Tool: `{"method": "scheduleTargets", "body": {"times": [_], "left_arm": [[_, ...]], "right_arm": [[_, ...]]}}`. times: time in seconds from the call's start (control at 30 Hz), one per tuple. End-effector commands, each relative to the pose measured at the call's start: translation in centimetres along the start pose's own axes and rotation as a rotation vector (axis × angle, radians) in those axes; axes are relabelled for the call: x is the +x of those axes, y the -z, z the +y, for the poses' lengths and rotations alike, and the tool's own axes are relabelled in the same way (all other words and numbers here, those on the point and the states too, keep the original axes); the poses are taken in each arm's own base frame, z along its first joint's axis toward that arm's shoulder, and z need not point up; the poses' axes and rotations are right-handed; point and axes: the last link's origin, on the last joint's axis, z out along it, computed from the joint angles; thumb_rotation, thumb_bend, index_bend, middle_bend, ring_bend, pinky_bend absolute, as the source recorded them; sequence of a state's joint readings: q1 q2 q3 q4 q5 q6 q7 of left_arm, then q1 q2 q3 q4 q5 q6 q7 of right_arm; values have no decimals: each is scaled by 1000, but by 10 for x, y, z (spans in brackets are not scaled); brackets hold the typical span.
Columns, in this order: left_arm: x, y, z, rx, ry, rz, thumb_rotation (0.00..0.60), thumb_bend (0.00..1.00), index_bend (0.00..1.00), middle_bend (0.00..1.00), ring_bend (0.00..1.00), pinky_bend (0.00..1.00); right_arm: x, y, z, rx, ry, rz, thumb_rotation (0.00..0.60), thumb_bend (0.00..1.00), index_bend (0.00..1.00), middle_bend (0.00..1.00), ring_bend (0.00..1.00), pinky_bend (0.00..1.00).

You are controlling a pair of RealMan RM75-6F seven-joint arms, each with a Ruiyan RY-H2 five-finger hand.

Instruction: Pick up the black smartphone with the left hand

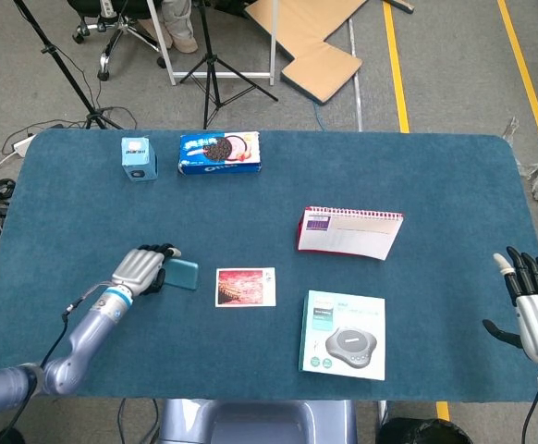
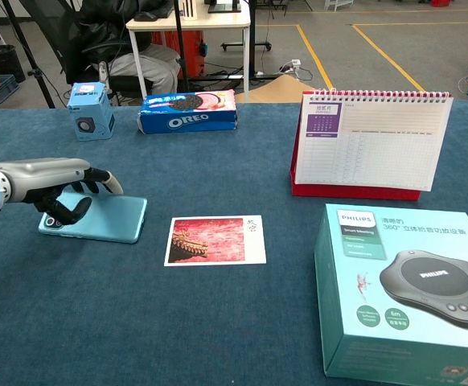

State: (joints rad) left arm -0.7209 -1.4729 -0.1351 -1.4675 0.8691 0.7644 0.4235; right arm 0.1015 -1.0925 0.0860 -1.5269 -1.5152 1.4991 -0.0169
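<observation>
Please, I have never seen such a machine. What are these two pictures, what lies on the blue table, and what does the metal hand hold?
This is a robot with two arms, each ending in a robot hand with fingers. One picture looks down from its head, the other looks forward from its chest.

The left robot hand grips a flat smartphone, whose turquoise back shows now. The right robot hand holds nothing, fingers apart, at the table edge.

On the blue cloth table lie a red-toned postcard, a teal Philips box, a standing desk calendar, a blue Oreo pack and a small light-blue box.
</observation>
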Motion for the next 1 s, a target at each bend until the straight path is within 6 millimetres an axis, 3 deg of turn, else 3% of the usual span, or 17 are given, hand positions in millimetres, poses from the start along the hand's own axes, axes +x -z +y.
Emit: {"method": "scheduleTargets", "body": {"times": [0.03,0.17,0.27,0.4,0.47,0.53,0.73,1.0], "left_arm": [[2,-12,6,11,-4,13,600,793,204,80,97,119],[7,-16,9,9,9,83,600,781,186,33,36,49],[15,-12,7,-2,5,159,600,724,101,3,4,11],[31,16,-9,-40,-6,343,600,434,2,0,0,0],[33,25,-15,-48,-5,378,600,254,0,0,0,0],[33,49,-31,-25,-11,436,600,108,0,0,0,0],[17,117,-68,31,-29,450,600,52,0,0,0,0],[5,154,-92,52,-27,466,600,54,0,0,0,0]], "right_arm": [[0,0,1,-4,0,0,600,0,68,0,0,0],[0,0,2,-10,-1,1,600,0,68,0,0,0],[1,0,3,-11,-3,3,600,0,69,0,0,0],[3,0,2,-3,-10,8,600,0,69,0,0,0],[3,0,1,0,-11,10,600,0,69,0,0,0],[4,1,-1,8,-14,13,600,0,69,0,0,0],[7,2,-1,15,-28,29,600,0,66,0,0,0],[12,4,1,12,-37,47,600,0,63,0,0,0]]}}
